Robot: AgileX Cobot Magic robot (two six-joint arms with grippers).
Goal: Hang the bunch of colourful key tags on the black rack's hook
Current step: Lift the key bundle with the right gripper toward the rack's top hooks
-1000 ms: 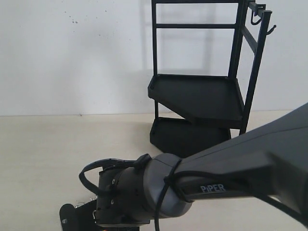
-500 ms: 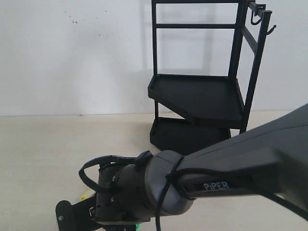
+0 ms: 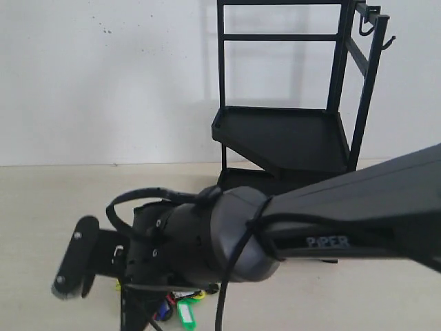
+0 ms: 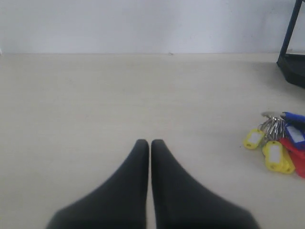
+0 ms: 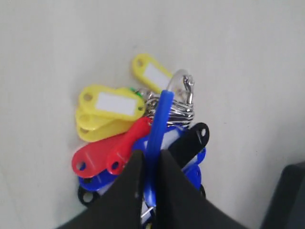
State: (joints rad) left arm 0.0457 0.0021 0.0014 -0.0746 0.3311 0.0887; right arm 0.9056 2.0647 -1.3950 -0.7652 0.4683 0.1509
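Note:
The colourful key tag bunch shows yellow, red, blue and black tags on silver rings over the pale tabletop. My right gripper is shut on its blue loop, which stands up between the two fingers. In the exterior view the tags peek out under the right arm's wrist at the lower left. My left gripper is shut on nothing, low over the table, with the bunch off to its side. The black rack stands at the back, its hooks on the top side rail.
The right arm's thick black body crosses the lower half of the exterior view and hides the rack's lower tray. A white wall backs the table. The rack's foot shows at the edge of the left wrist view.
The right wrist has risen and swung up to the left. The key tags, mostly hidden before, now show beneath it.

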